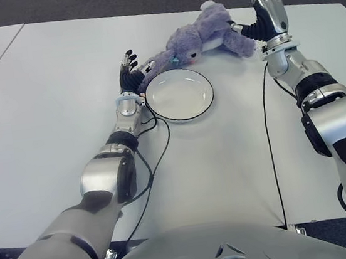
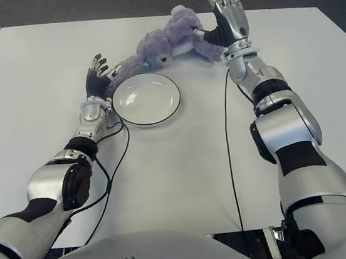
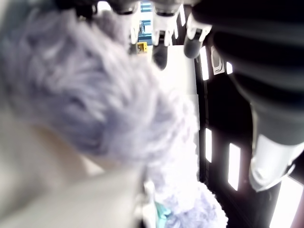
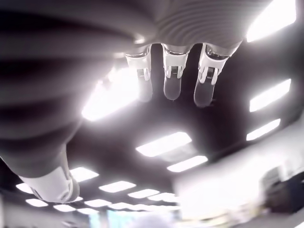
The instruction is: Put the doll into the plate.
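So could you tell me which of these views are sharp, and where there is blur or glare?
Both eye views are sharp, with a soft sheen on the plate. The left wrist view is out of focus: the doll fills it as a lavender blur. The right wrist view points upward at glaring ceiling lights, the right hand dark against them.

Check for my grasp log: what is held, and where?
Neither hand closes on the purple plush doll; the open left hand and right hand flank its ends.
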